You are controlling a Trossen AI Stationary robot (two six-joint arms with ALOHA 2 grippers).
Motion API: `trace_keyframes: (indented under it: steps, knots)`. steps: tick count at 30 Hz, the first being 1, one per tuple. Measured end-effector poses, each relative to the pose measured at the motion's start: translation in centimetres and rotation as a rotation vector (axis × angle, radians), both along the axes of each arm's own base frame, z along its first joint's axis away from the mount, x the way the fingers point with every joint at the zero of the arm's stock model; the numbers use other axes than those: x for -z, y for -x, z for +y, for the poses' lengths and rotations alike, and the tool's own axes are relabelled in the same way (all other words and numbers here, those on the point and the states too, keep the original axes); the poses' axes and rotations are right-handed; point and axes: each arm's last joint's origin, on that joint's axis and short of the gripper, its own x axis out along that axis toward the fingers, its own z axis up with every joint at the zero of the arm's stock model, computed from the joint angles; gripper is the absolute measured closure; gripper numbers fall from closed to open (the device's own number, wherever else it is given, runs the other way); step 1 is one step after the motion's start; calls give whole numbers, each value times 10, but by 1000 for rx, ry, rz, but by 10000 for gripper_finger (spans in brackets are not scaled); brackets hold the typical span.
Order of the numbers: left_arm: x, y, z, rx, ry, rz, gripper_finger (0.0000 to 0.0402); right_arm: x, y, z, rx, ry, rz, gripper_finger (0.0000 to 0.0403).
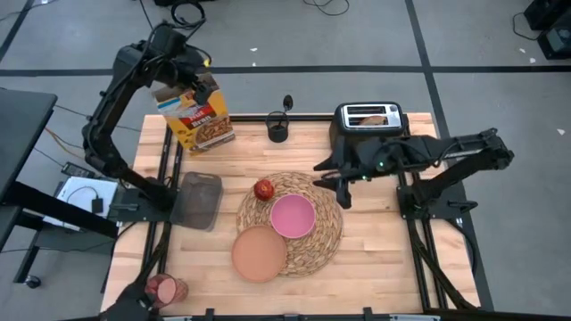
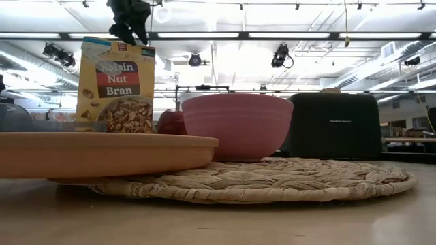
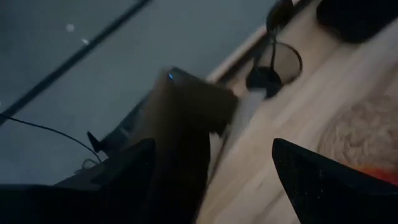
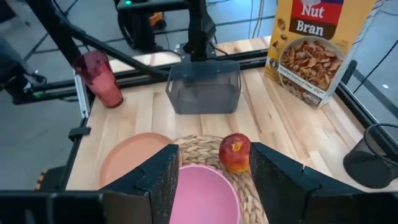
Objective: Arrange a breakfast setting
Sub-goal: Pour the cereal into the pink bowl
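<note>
The straw placemat (image 1: 314,251) lies mid-table. The pink bowl (image 1: 292,215) and the red apple (image 1: 264,188) rest on it. The salmon-brown plate (image 1: 259,253) overlaps its near-left edge. The pink cup (image 1: 165,288) stands at the near-left corner. A toast slice (image 1: 375,114) sits in the toaster's slot. The spoon (image 1: 287,102) stands in a black mesh cup (image 1: 278,131). My left gripper (image 1: 192,78) is open over the top of the cereal box (image 1: 203,120). My right gripper (image 1: 328,176) is open and empty above the placemat's far right edge, with the apple (image 4: 234,151) ahead of it. My left gripper comes at the cereal box from above, one finger (image 3: 124,177) on either side of its top edge (image 3: 186,109). I cannot tell whether the fingers touch the box. The box stands upright on the table.
The black toaster (image 1: 368,125) stands at the far right, behind my right arm. A grey translucent container (image 1: 198,198) lies left of the placemat. Bare wood shows at the near right of the table (image 1: 384,267).
</note>
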Motion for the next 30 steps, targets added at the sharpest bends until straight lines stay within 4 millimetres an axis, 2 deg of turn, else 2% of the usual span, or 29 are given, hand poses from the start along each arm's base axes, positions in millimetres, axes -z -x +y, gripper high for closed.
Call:
trace_keyframes:
  steps: [9, 13, 19, 27, 30]
  knots:
    - [34, 1, -1, 66, 154, 132, 77, -4, 8, -21, -44, 55, 8, 201]
    - [50, 1, 0, 42, 182, 205, 101, -14, 21, -27, -44, 100, -32, 200]
    - [55, -2, -3, 52, 205, 229, 191, -26, 39, -33, -36, 155, -88, 201]
    - [54, -6, -6, 70, 192, 241, 379, -36, 54, -36, -17, 182, -134, 199]
    - [53, -6, -7, 69, 191, 240, 389, -34, 53, -36, -2, 185, -121, 197]
